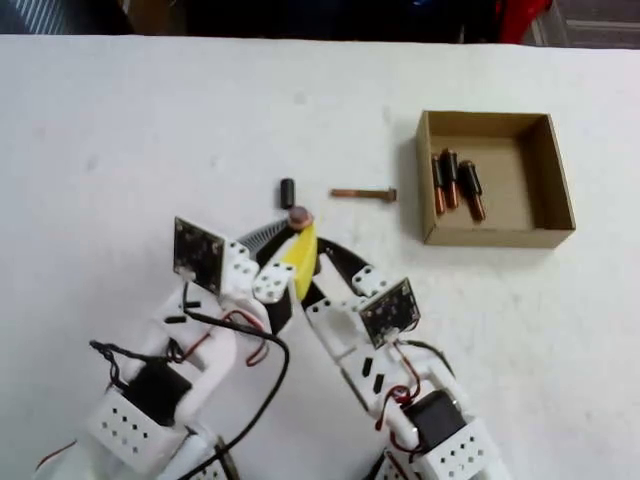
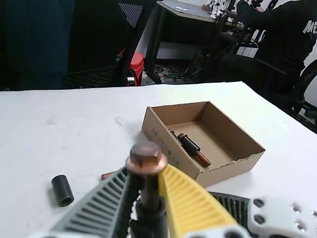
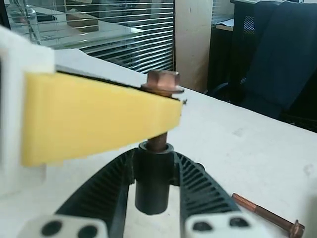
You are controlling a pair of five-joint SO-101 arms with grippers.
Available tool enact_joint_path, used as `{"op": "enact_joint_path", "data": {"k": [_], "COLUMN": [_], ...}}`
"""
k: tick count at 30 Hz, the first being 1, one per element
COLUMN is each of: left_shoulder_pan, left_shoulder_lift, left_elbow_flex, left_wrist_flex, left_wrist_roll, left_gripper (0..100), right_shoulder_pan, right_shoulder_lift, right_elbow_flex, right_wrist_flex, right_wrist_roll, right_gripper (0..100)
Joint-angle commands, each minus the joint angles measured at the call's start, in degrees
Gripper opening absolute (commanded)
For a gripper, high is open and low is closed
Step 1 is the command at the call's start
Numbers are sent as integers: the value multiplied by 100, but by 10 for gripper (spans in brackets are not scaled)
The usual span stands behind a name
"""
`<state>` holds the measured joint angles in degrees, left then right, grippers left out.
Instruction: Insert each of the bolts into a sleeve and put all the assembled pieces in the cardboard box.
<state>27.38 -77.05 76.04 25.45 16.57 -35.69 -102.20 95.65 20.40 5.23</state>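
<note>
High view shows the cardboard box (image 1: pixel 505 165) well off to one side of both pairs of jaws, with three done pieces (image 1: pixel 452 183) in it. Nearer, the left gripper (image 2: pixel 146 181) pinches a bolt (image 2: pixel 146 159) by its shaft, and the right gripper (image 3: pixel 153 166) squeezes a sleeve (image 3: pixel 152 186) just under the left jaws. Both stand upright — the bolt's head points up and its bottom end goes down into the sleeve's open top. So the bolt is right above the sleeve, and I think it must go straight down. A spare bolt (image 1: pixel 362 194) lies flat just past the jaws — a spare sleeve (image 1: pixel 288 189) sits near it.
</note>
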Motion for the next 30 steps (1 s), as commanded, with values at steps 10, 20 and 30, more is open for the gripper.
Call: {"op": "enact_joint_path", "data": {"k": [10,20,30], "left_shoulder_pan": [-171,-224,-760], "left_shoulder_lift": [48,57,66], "left_elbow_flex": [97,88,-413], "left_wrist_flex": [-123,-132,-378], "left_wrist_roll": [-35,-35,-44], "left_gripper": [138,281,271], "right_shoulder_pan": [75,75,558], "right_shoulder_lift": [-84,-84,-84], "right_elbow_flex": [-79,-70,-70], "right_wrist_flex": [-92,-92,-84], "right_wrist_roll": [114,114,88], "right_gripper": [17,17,17]}}
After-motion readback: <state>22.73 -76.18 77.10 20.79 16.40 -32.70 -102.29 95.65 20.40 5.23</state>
